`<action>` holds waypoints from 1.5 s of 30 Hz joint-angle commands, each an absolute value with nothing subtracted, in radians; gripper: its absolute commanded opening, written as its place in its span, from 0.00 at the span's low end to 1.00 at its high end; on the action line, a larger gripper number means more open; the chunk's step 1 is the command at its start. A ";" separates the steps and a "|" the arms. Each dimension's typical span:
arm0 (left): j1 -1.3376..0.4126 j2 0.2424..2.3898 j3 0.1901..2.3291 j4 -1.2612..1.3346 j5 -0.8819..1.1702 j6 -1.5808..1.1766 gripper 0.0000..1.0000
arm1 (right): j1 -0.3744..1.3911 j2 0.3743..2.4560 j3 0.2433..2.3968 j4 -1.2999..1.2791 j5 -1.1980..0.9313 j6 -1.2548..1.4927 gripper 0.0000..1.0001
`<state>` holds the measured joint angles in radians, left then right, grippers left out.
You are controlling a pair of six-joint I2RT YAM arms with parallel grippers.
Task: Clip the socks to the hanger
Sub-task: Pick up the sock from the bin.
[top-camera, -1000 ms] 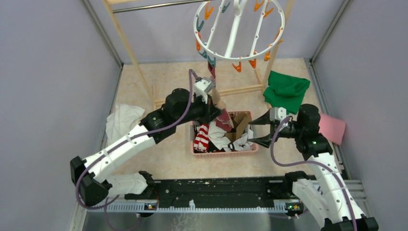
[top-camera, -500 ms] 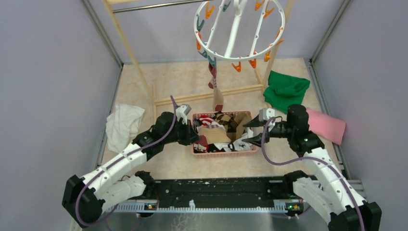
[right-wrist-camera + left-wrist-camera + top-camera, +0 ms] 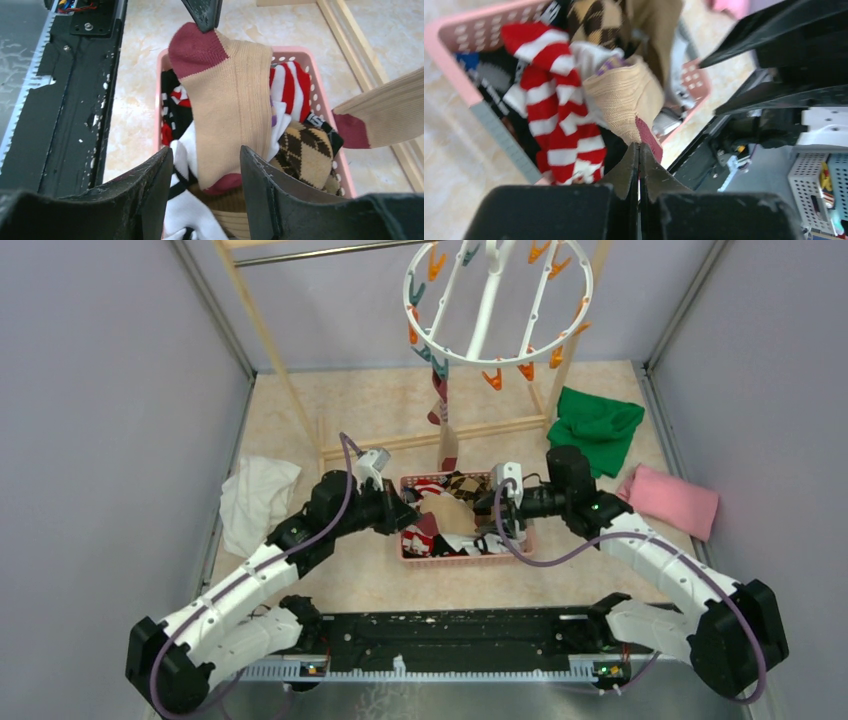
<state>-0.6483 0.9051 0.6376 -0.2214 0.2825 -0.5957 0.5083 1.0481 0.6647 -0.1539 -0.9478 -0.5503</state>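
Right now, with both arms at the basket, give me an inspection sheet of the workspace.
Surface: beige table, no spills seen.
Job's things: pink basket full of socks; hung sock pegged on the white hanger; held sock stretched above the basket.
Clutter: white cloth on the left; green cloth and pink cloth on the right.
Grippers: left gripper shut on the held sock's maroon end; right gripper open, just short of its other end.
Cables: purple cables loop off both arms, no snag seen.
Surroundings: wooden rack, grey walls.

pink basket [image 3: 465,561] mid-table; green cloth [image 3: 595,427] and pink cloth [image 3: 675,502] right, white cloth [image 3: 255,495] left
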 commanded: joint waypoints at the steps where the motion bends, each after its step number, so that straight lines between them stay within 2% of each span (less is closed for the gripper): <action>1: -0.638 0.867 0.703 0.030 0.362 -0.646 0.00 | 0.537 1.083 0.762 -0.079 -0.933 -0.564 0.54; 6: -0.637 0.951 0.849 0.076 0.424 -0.640 0.00 | 0.543 1.096 0.809 -0.045 -0.998 -0.545 0.64; 9: -0.637 1.015 0.905 0.135 0.461 -0.676 0.00 | 0.553 1.077 0.814 0.006 -1.037 -0.501 0.65; 11: -0.637 1.055 0.920 0.198 0.474 -0.728 0.00 | 0.572 1.059 0.808 0.047 -0.984 -0.479 0.65; 15: -0.637 1.123 0.927 0.325 0.501 -0.791 0.00 | 0.582 1.042 0.813 0.099 -0.855 -0.382 0.61; 20: -0.637 1.161 0.921 0.365 0.480 -0.853 0.00 | 0.583 1.019 0.791 0.165 -0.866 -0.232 0.57; 23: -0.638 1.166 0.905 0.404 0.491 -0.887 0.00 | 0.583 1.010 0.763 0.247 -0.684 -0.038 0.50; 25: -0.639 1.164 0.898 0.417 0.497 -0.899 0.00 | 0.581 1.005 0.754 0.257 -0.594 -0.009 0.45; 28: -0.639 1.160 0.890 0.420 0.501 -0.908 0.00 | 0.580 1.007 0.761 0.243 -0.521 0.039 0.44; 30: -0.638 1.156 0.886 0.422 0.504 -0.913 0.00 | 0.579 1.007 0.765 0.241 -0.505 0.058 0.46; 33: -0.640 1.156 0.882 0.432 0.507 -0.927 0.00 | 0.579 1.004 0.761 0.252 -0.541 0.081 0.56; 38: -0.654 1.172 0.889 0.460 0.513 -0.944 0.00 | 0.579 1.009 0.756 0.261 -0.518 0.105 0.58; 43: -0.671 1.188 0.893 0.483 0.516 -0.957 0.00 | 0.573 1.017 0.763 0.262 -0.450 0.140 0.44; 45: -0.675 1.195 0.892 0.492 0.518 -0.962 0.00 | 0.560 1.016 0.755 0.284 -0.447 0.178 0.29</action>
<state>-0.6617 1.1828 0.8864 0.3996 0.4976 -0.9352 0.5728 1.0256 0.7597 0.2104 -0.4965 0.1047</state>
